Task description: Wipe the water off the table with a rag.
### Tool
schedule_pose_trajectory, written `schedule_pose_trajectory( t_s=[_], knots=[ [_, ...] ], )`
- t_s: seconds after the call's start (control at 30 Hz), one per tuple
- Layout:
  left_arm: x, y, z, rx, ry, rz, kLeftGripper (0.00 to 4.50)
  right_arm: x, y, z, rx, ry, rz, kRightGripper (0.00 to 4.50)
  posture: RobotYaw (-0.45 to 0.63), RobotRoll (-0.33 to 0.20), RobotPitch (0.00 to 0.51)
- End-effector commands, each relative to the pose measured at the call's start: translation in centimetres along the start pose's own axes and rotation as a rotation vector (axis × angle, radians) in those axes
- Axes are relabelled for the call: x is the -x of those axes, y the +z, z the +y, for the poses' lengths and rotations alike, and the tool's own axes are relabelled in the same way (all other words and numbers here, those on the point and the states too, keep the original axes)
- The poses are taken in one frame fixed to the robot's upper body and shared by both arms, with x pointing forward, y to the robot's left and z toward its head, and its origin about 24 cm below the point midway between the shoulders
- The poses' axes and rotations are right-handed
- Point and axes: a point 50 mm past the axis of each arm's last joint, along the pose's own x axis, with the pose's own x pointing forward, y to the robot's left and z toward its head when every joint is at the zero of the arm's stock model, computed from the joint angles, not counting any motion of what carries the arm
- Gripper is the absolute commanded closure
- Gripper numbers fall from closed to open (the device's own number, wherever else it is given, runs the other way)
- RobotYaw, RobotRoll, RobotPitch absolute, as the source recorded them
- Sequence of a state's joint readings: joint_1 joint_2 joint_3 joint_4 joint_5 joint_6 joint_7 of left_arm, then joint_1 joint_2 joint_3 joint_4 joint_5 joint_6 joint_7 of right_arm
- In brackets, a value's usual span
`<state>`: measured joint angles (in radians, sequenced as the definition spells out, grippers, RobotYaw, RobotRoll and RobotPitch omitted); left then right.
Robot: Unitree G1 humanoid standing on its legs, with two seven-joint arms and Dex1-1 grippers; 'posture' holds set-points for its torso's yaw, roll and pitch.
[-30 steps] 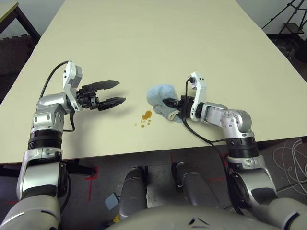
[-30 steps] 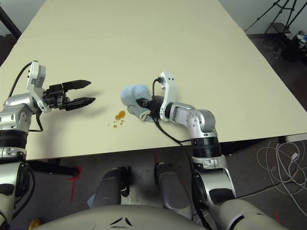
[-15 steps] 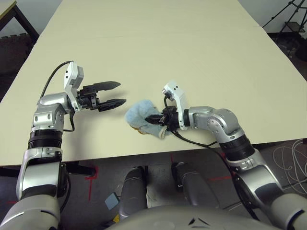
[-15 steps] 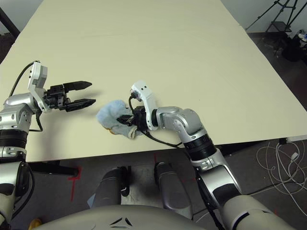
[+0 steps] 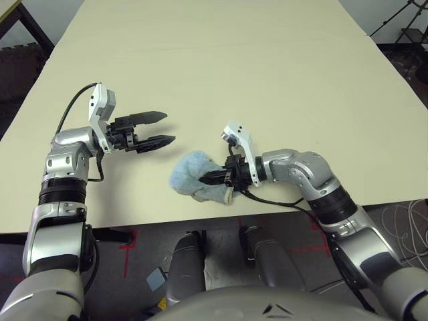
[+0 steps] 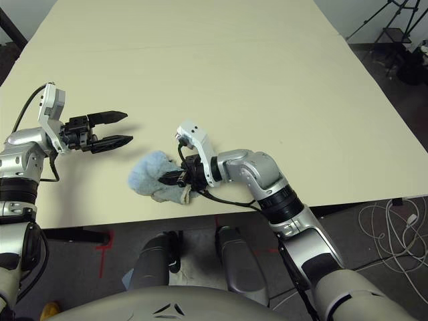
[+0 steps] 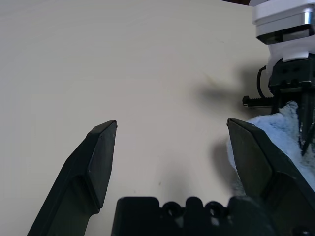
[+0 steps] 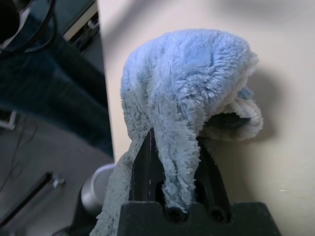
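nearest on the table (image 5: 267, 87), by its front edge, lies the rag (image 5: 195, 175) — light blue-grey and fluffy, bunched into a soft lump with a whitish hem showing on the side by the wrist. the right gripper (image 8: 173, 135) is closed on it, its two black fingers pinching a fold of cloth between them, while the rest of the rag bulges out past the tips and a strip hangs down beside one finger. the robot's right arm (image 5: 294, 167) reaches in over the front edge from the right.

a little farther from the front edge, on the robot's left, is the left gripper (image 5: 172, 127) — it hovers above the table, fingers spread well apart, nothing between them, near the rag but not touching it. its shadow falls on the pale top.
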<state>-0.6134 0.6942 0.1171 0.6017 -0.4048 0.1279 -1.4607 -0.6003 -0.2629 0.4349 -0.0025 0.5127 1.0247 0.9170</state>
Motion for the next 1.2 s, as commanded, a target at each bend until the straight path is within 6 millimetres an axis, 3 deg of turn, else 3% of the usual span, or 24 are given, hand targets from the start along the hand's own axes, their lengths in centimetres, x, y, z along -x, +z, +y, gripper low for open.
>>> schedule_pose_trajectory(
  t_s=[0.03, 0.2, 0.47, 0.87, 1.0, 1.2],
  knots=[
    [0.2, -0.1, 0.0, -0.003, -0.011, 0.030, 0.00, -0.4, -2.4, 0.4, -0.068, 0.063, 0.124, 4.43, -0.16, 0.000, 0.201],
    [0.1, -0.1, 0.0, -0.003, -0.012, 0.028, 0.00, 0.1, -1.9, -2.6, -0.054, -0.169, 0.054, 4.43, -0.16, 0.000, 0.201],
    [-0.1, 0.0, 0.0, -0.006, -0.016, 0.025, 0.00, 3.0, 0.3, -7.2, -0.110, -0.497, -0.160, 4.43, -0.17, 0.000, 0.193],
    [0.0, 0.0, 0.1, -0.003, -0.015, 0.029, 0.00, 6.3, 3.5, -10.6, -0.156, -0.764, -0.438, 4.44, -0.17, 0.000, 0.197],
    [0.1, 0.0, 0.1, -0.001, -0.011, 0.031, 0.00, 8.8, 6.0, -11.0, -0.209, -0.816, -0.656, 4.44, -0.16, 0.000, 0.200],
    [0.2, 0.0, 0.4, 0.002, 0.012, 0.025, 0.00, 15.9, 8.8, -11.2, -0.169, -0.971, -0.871, 4.44, -0.17, 0.000, 0.205]
  ],
)
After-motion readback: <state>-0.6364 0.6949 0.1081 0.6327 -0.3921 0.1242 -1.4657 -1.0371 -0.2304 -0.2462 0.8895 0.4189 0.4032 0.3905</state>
